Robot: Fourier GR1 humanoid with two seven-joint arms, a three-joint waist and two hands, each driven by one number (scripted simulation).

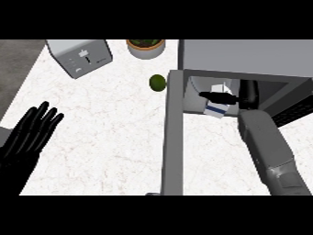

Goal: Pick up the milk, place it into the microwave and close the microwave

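- The microwave was seen at the upper right of the white marbled table, its grey top facing the view and its cavity open toward the lower edge.
- The microwave door was swung wide open, seen edge-on as a long grey bar running from the cavity's left corner down toward the view's lower edge.
- The milk carton, white with a blue band, was found at the mouth of the microwave cavity, tilted, just right of the door's hinge side; whether it rested on the cavity floor could not be told.
- The right hand was reached into the cavity, and its black fingers were curled across the upper part of the milk carton, which was thus held.
- The right forearm was stretched from the lower right up to the opening, and part of the cavity was hidden by it.
- A dark vented panel was seen at the right of the opening, beside the forearm.
- The left hand was shown at the left edge of the table, open with straight fingers pointing up, at rest and holding nothing.
- A toaster was stood at the upper left of the table, well apart from the microwave.
- A potted plant was placed near the top edge, between the toaster and the microwave, green leaves being held in its pale round pot.
- A green lime-like fruit was lain on the table just left of the door's hinge end, below the pot.
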